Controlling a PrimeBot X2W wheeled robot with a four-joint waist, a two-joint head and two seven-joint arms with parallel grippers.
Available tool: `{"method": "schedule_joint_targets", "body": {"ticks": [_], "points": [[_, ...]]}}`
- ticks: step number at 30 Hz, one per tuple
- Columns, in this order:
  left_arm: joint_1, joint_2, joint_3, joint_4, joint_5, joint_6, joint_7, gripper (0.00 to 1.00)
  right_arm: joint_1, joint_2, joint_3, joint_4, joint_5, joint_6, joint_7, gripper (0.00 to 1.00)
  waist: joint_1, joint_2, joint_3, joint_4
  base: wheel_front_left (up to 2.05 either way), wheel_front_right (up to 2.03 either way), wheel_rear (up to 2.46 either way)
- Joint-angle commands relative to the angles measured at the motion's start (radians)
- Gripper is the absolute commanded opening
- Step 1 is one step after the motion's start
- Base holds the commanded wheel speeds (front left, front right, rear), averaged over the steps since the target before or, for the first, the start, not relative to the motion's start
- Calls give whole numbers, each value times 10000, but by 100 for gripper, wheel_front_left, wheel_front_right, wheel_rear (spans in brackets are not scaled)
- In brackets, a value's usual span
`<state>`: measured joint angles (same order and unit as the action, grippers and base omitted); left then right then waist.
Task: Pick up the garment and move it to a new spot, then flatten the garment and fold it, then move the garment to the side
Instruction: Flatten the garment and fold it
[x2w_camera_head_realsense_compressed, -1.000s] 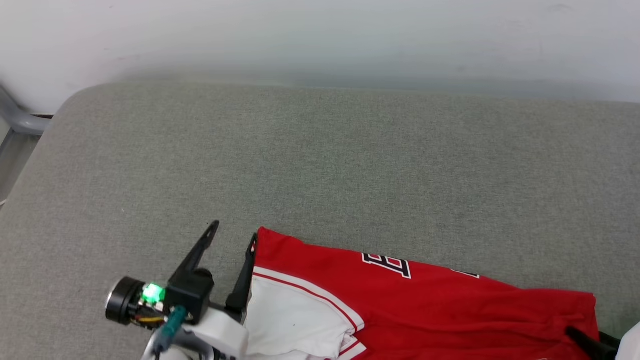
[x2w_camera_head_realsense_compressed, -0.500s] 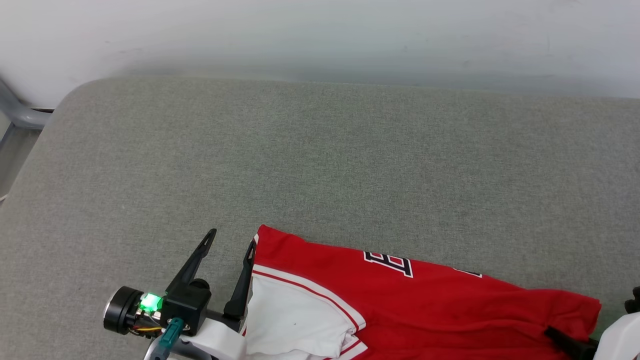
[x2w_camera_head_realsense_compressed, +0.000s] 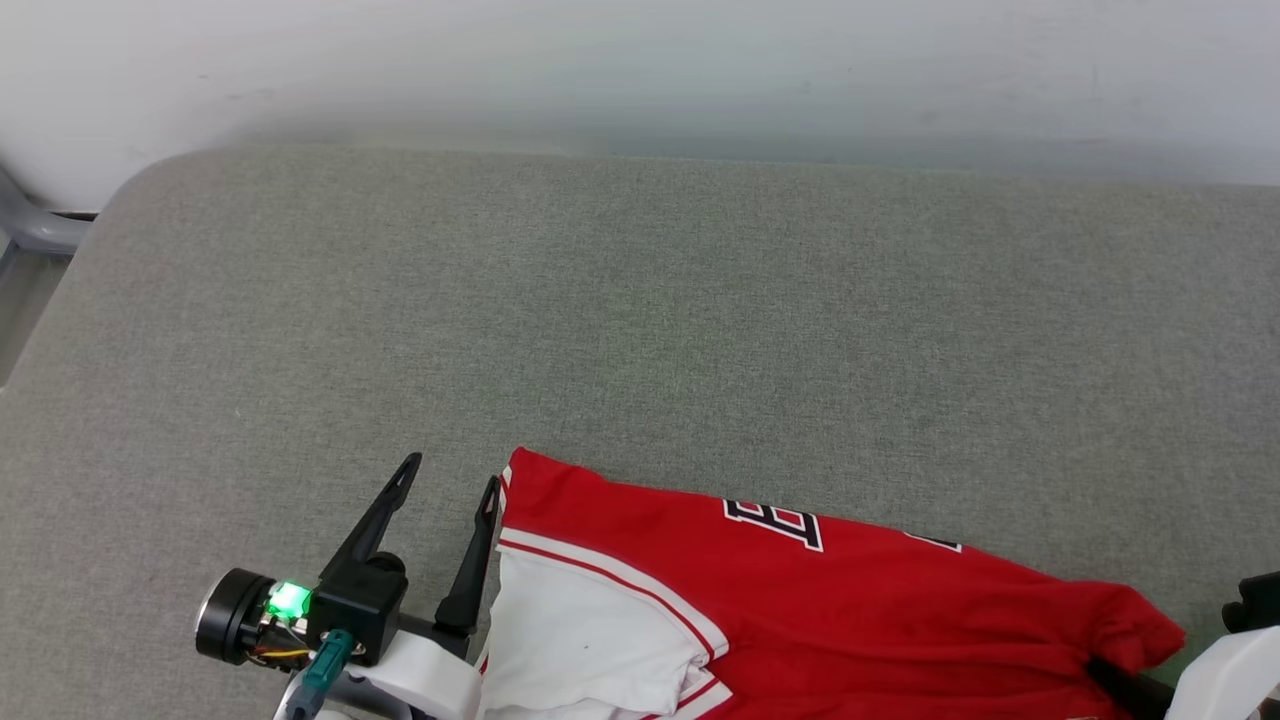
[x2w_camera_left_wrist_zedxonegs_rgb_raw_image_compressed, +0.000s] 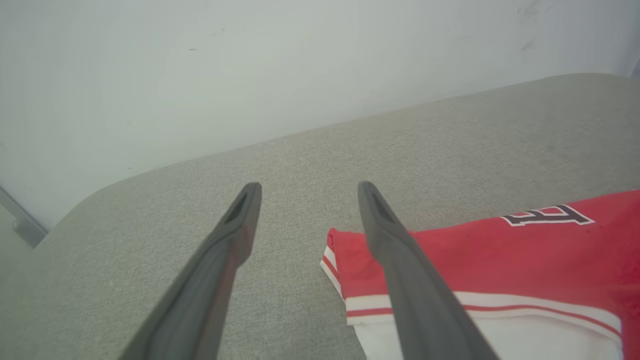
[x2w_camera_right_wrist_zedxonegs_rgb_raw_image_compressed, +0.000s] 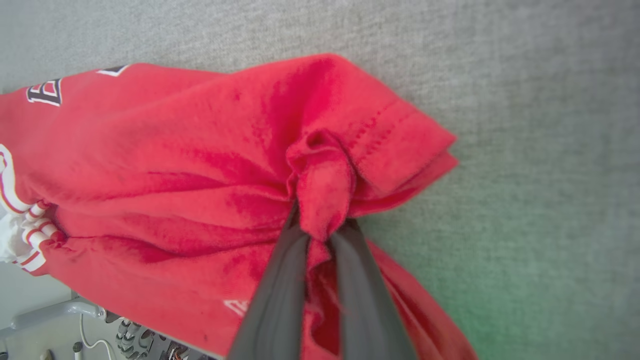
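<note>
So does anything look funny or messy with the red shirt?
Yes: the garment lies rumpled, not flat, on the grey pad. Its corner is bunched into a wad pinched in the right gripper's jaws.

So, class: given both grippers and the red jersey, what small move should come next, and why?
Probably shift the open left gripper sideways so the red jersey's corner by the white sleeve sits between its fingers. The right gripper is shut on a bunched red fold, while the left one straddles mostly bare grey cushion.
</note>
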<state>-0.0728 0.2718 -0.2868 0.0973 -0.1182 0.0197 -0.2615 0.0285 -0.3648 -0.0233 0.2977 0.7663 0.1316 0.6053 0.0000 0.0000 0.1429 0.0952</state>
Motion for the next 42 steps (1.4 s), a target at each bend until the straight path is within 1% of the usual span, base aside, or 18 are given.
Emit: {"method": "schedule_joint_targets", "body": {"ticks": [1, 9, 14, 21, 24, 28, 29, 33, 38, 42], "points": [[141, -77, 117, 21, 101, -91, -48, 100, 55, 47, 166, 465, -80, -23, -129, 0, 0, 0, -18, -18, 0, 0, 0], [190, -275, 425, 104, 340, -429, -46, 100, -375, -629, -292, 1488, -283, -93, -1116, 0, 0, 0, -25, -30, 0, 0, 0], [238, -378, 554, 164, 467, -581, -46, 100, -575, -1040, -453, 1978, -352, -93, -1483, 0, 0, 0, -82, -24, 0, 0, 0], [358, -511, 691, 218, 539, -725, -47, 100, -764, -1769, -1112, 2731, -781, -58, -1865, 0, 0, 0, -362, -20, 0, 0, 0], [538, -613, 785, 261, 506, -787, -47, 100, -695, -1694, -1183, 2746, -771, -21, -1744, 0, 0, 0, -652, -39, 0, 0, 0], [797, -798, 964, 343, 364, -865, -45, 100, -332, -1623, -1034, 2043, -604, -16, -1548, 0, 0, 0, -1027, -116, 0, 0, 0], [797, -798, 964, 343, 364, -865, -45, 100, -332, -1623, -1034, 2043, -604, -16, -1548, 0, 0, 0, -1027, -116, 0, 0, 0], [944, -939, 950, 422, 414, -991, -45, 100, 178, -1598, -865, 1162, -704, -15, -1377, 0, 0, 0, -1255, -123, 0, 0, 0], [1072, -1064, 1070, 436, 445, -1076, -38, 100, 668, -1359, -606, -380, -780, -15, -914, 0, 0, 0, -1347, -104, 0, 0, 0], [1101, -1179, 1161, 437, 467, -1139, -38, 100, 983, -1088, -357, -1788, -925, -15, -347, 0, 0, 0, -1311, 0, 0, 0, 0]]}}
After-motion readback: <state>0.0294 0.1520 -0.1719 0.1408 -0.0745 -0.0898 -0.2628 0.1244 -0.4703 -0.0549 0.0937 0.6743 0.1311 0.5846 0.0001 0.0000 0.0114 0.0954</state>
